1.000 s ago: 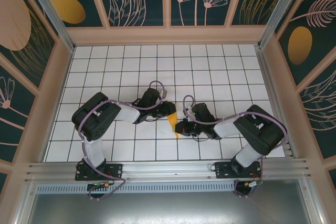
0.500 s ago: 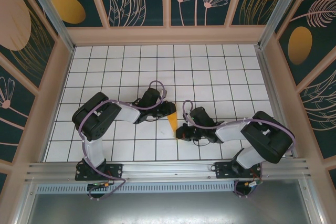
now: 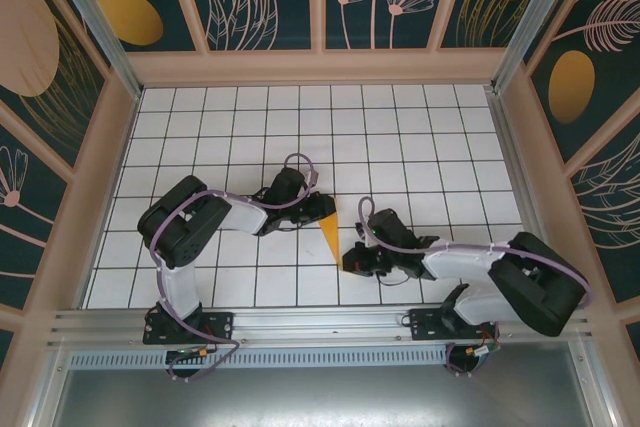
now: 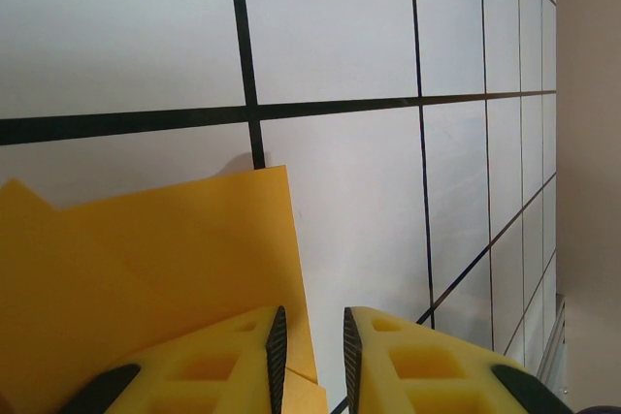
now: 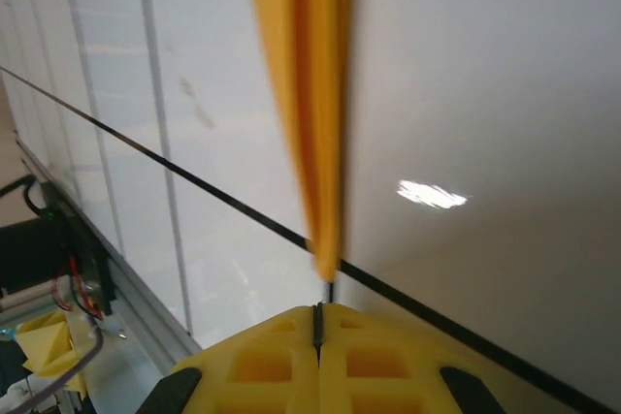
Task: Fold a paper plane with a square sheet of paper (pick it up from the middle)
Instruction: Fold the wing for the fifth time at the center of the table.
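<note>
The square sheet of paper (image 3: 329, 235) lies on the white grid table, folded into a slim orange-yellow pointed wedge like a paper plane, point toward me. My left gripper (image 3: 326, 212) is at its wide far end. In the left wrist view the paper (image 4: 146, 259) lies flat under the left finger (image 4: 223, 361). That gripper (image 4: 310, 322) is open by a narrow gap, with the paper's edge and bare table showing in it. My right gripper (image 3: 348, 264) sits just past the point. In the right wrist view the paper's tip (image 5: 325, 254) ends right in front of the shut right gripper (image 5: 317, 309), which holds nothing.
Wooden walls with painted panels (image 3: 330, 67) fence the grid table (image 3: 300, 117) on three sides. An aluminium rail (image 3: 320, 322) runs along the near edge, close behind my right gripper. The right arm's elbow (image 3: 540, 292) reaches toward the right wall.
My right gripper has slid toward the near edge, off the paper's point, and its elbow has swung out to the right. The left arm and the paper have stayed put.
</note>
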Motion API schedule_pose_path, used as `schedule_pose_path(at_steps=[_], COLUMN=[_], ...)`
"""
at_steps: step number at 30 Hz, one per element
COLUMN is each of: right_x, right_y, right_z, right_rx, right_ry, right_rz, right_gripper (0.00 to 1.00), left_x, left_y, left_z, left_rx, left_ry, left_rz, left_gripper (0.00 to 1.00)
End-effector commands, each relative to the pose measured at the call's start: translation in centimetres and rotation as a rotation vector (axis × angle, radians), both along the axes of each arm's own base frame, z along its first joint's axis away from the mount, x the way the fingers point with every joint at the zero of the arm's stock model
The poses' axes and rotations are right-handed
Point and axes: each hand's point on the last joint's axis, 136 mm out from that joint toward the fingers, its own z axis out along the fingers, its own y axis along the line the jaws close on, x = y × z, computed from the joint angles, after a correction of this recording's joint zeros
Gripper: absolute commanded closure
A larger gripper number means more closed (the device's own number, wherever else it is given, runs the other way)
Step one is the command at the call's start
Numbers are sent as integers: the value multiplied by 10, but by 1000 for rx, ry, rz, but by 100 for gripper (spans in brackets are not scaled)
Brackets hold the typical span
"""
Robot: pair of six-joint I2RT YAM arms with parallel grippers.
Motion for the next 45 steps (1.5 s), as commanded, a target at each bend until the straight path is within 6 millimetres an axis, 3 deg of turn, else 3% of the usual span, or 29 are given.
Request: schedule_pose_path(at_steps=[1,5,11,19,24,31,34,40,42,45], right_x=[32,56,64,40,21,5,13,45,54,66], right_y=[10,21,36,14,2,-9,-6,22,33,39], right_z=[35,37,12,-30,-37,-27,-10,38,42,31], right_rx=[58,67,36,-68,-49,-37,-20,78,88,39], right_ry=[-96,-106,-41,44,86,74,16,-114,-122,-113], right_rz=[-53,-73,-50,-49,-63,-45,-44,-44,-28,-35], right_gripper=[99,99,99,98,97,96,96,97,98,99], left_x=[-21,-22,-22,-22,-22,-22,-22,-23,-23,-23], left_y=[49,48,48,52,52,52,52,50,50,49], left_z=[-78,-78,-80,-80,-80,-81,-81,-80,-79,-78], left_rx=[268,265,273,288,294,299,296,288,284,282], left_ry=[139,140,145,141,141,141,143,143,143,144], left_rz=[67,62,55,65,66,65,62,55,53,49], left_gripper=[74,73,73,73,74,74,74,73,73,73])
